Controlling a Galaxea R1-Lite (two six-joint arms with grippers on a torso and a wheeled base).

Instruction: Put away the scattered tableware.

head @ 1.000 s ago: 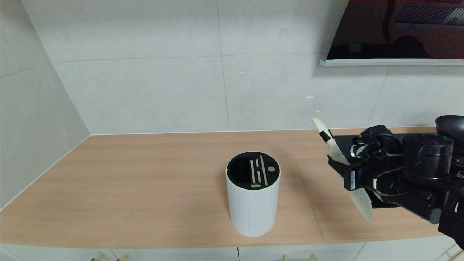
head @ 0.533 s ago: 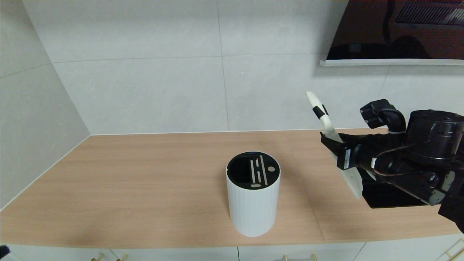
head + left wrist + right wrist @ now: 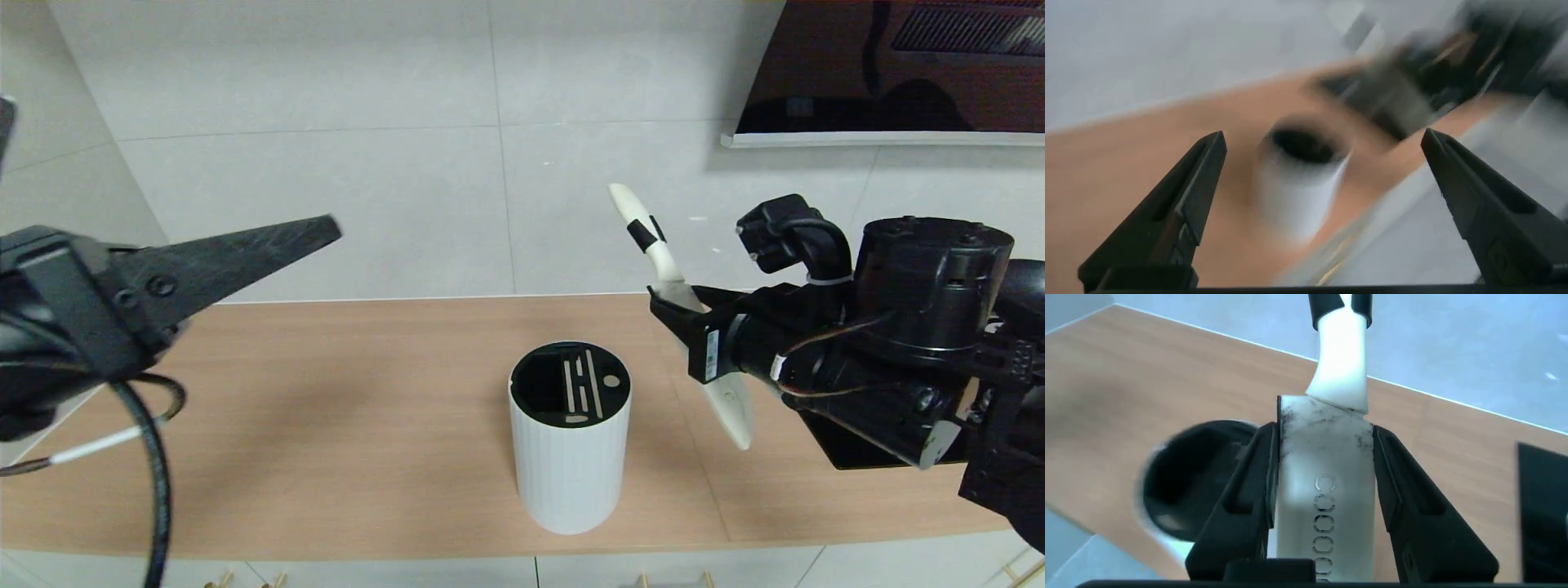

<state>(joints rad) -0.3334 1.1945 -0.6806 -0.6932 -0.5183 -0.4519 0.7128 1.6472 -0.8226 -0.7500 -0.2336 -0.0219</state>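
Note:
A white ribbed utensil holder [image 3: 570, 441] with a black slotted top stands near the front of the wooden counter [image 3: 326, 425]. My right gripper [image 3: 690, 339] is shut on a white knife [image 3: 731, 400], blade pointing down, cream handle with a black band slanting up. It hangs in the air just right of the holder, a little above its top. In the right wrist view the knife [image 3: 1327, 482] sits clamped in the gripper [image 3: 1323, 429], with the holder [image 3: 1196, 486] beside it. My left gripper [image 3: 1323, 147] is open, high at the left, facing the holder [image 3: 1298, 184]; one finger [image 3: 237, 257] shows in the head view.
A flat black board [image 3: 865, 449] lies on the counter at the right, under my right arm. A dark range hood [image 3: 882, 73] hangs on the tiled wall at the upper right. Bare counter stretches left of the holder.
My right gripper has carried the knife up and leftward, from over the black board to beside the holder. My left arm has come into the head view from the left.

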